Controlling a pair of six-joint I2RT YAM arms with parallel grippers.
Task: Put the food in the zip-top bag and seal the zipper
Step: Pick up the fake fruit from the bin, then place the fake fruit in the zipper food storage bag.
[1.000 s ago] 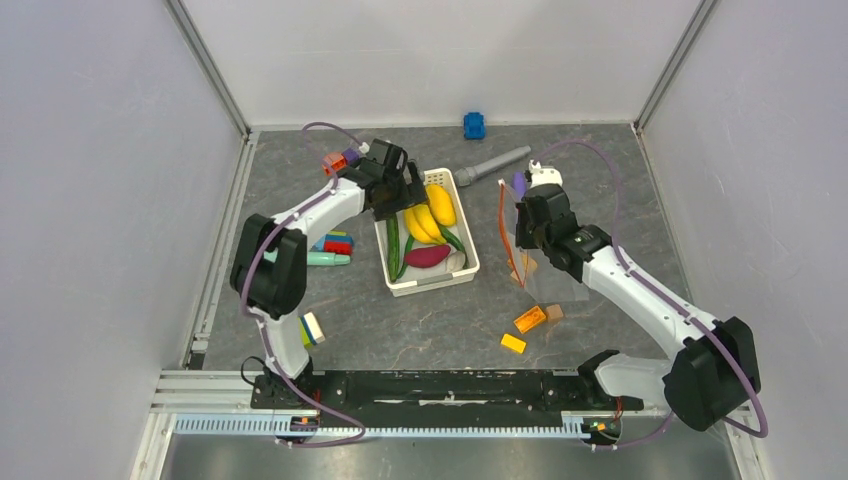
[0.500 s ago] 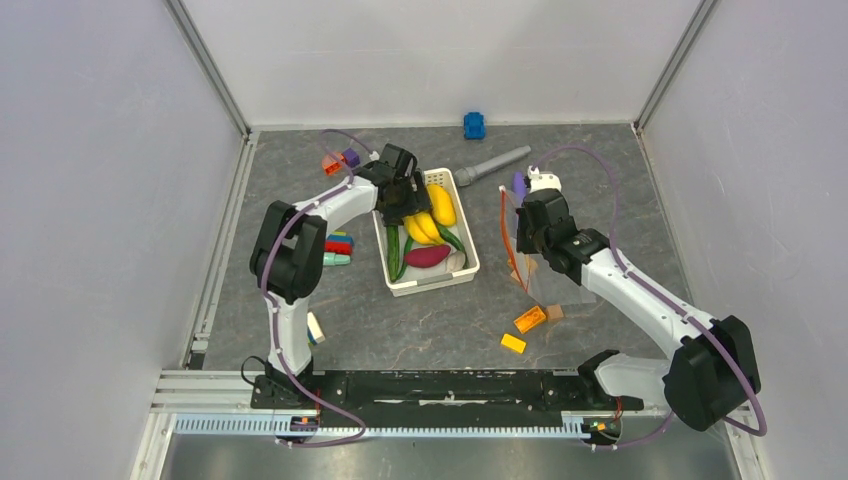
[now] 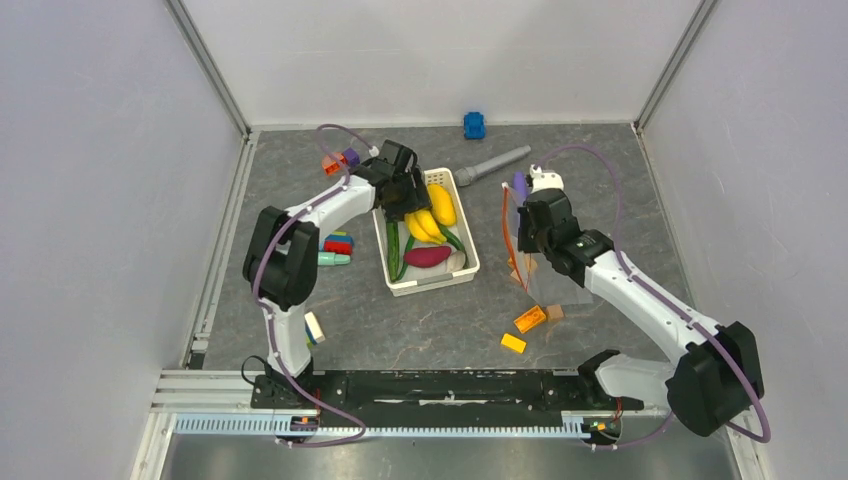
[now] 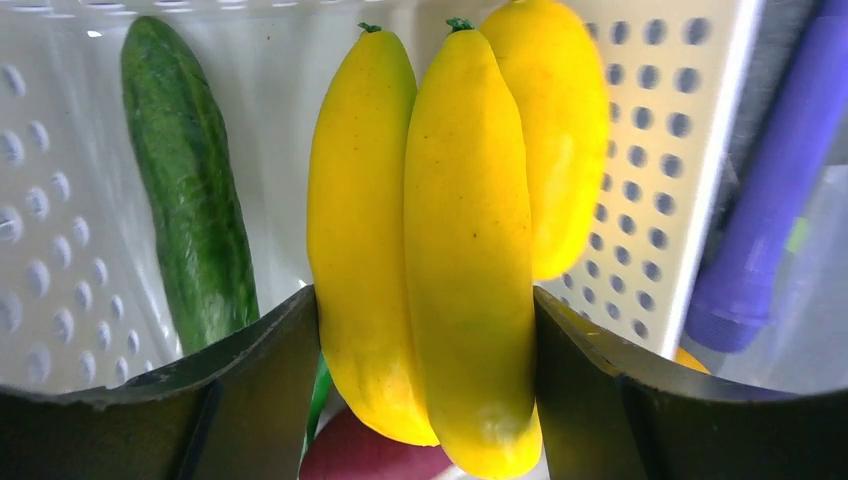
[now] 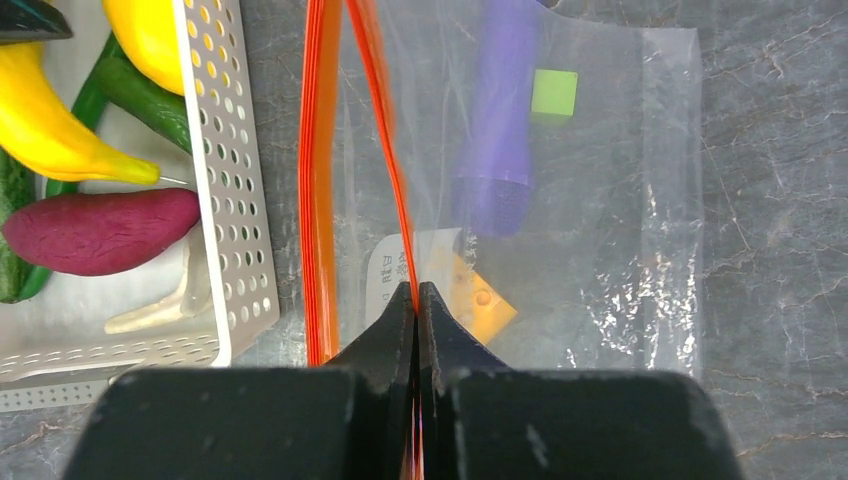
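The white slotted basket [image 3: 466, 262] holds the food. My left gripper [image 3: 405, 196] reaches into its far end. In the left wrist view, my left gripper [image 4: 425, 310] has its fingers pressed against both sides of two yellow banana-like pieces [image 4: 470, 250]. A dark-green cucumber [image 4: 190, 200] lies beside them and the purple-red sweet potato [image 4: 365, 455] below. My right gripper [image 5: 416, 295] is shut on one lip of the orange-red zipper [image 5: 385, 150]. It holds the clear zip-top bag [image 5: 600, 200] with its mouth parted, right of the basket. A whitish piece [image 5: 160, 305] lies in the basket's corner.
A long purple cylinder [image 5: 495, 130] and an orange block [image 5: 480, 305] show through the bag. Two orange and yellow blocks [image 3: 530, 318] lie on the table in front of it. A grey tube [image 3: 492, 165] and blue toy [image 3: 474, 125] lie at the back. Coloured blocks [image 3: 335, 245] lie left of the basket.
My left gripper has closed in the basket's far end and now sits around the yellow pieces. The left elbow has swung. My right gripper and the bag have hardly moved.
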